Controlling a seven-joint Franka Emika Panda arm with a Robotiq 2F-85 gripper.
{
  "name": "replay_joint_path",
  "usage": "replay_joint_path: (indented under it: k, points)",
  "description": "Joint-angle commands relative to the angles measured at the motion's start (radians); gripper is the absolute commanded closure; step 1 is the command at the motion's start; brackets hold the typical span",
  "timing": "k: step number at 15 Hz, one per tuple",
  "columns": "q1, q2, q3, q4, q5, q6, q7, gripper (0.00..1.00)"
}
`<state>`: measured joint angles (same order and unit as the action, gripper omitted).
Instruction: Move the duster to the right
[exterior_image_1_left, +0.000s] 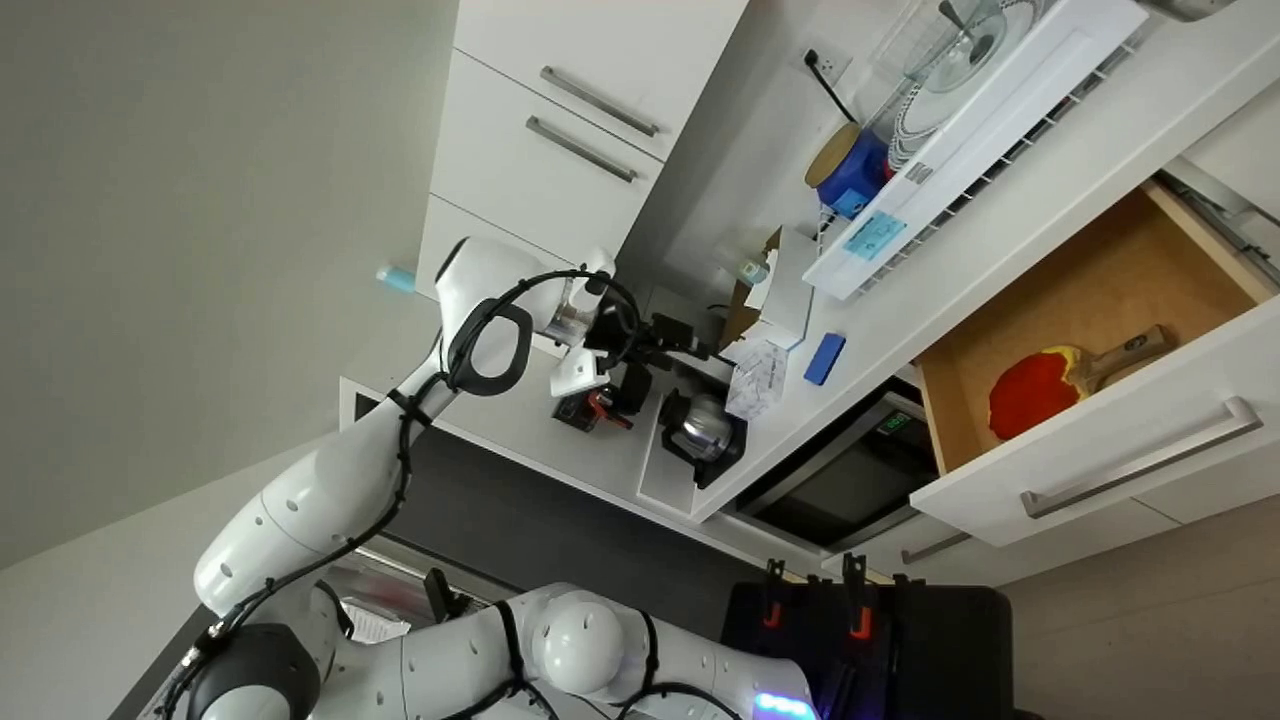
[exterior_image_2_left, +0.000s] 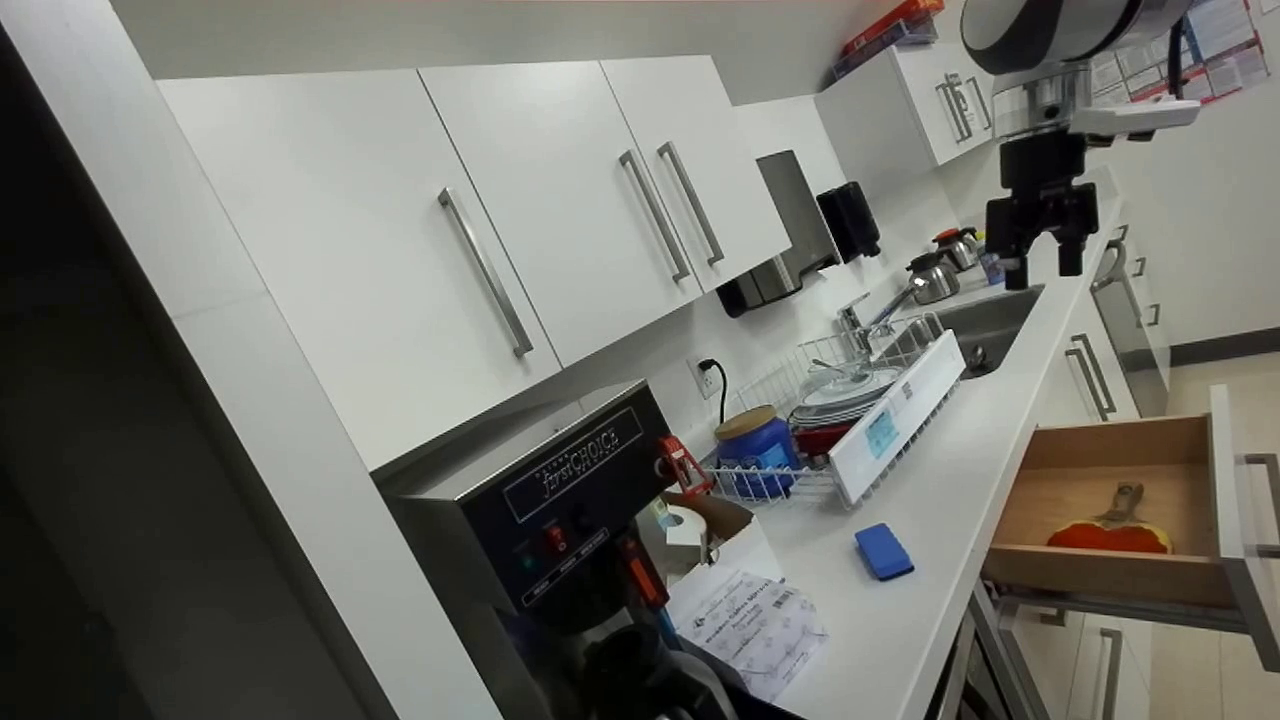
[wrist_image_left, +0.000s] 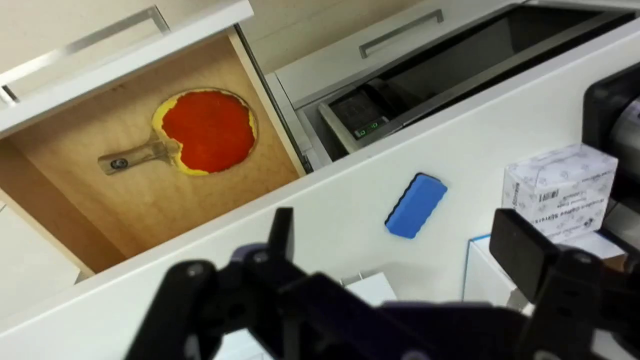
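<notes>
The duster is a blue block with a dark edge. It lies flat on the white counter in both exterior views (exterior_image_1_left: 825, 359) (exterior_image_2_left: 884, 551). In the wrist view the duster (wrist_image_left: 416, 206) lies ahead of my fingers, framed between them and tilted diagonally. My black gripper (wrist_image_left: 397, 225) is open and empty, with its two fingers wide apart. In an exterior view the gripper (exterior_image_2_left: 1043, 265) hangs fingers down in the air, well above the counter. It does not touch the duster.
A drawer (wrist_image_left: 140, 210) stands open below the counter edge, with a red and yellow paddle (wrist_image_left: 210, 131) inside. A dish rack (exterior_image_2_left: 895, 420) and a blue jar (exterior_image_2_left: 757, 450) stand along the wall. A stirrer box (wrist_image_left: 560, 185), an open carton (exterior_image_2_left: 735, 545) and a coffee machine (exterior_image_2_left: 560, 490) stand near the duster.
</notes>
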<state>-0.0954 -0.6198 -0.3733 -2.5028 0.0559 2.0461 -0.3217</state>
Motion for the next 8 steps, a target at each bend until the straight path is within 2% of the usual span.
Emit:
replay_joint_path:
  k: [1, 6, 7, 8]
  points:
    - [0.019, 0.077, 0.103, -0.054, 0.082, 0.222, 0.109, 0.00]
    - [0.076, 0.243, 0.237, -0.085, 0.149, 0.491, 0.255, 0.00]
    - [0.078, 0.279, 0.253, -0.078, 0.145, 0.524, 0.274, 0.00]
    - [0.069, 0.217, 0.236, -0.094, 0.129, 0.468, 0.238, 0.00]
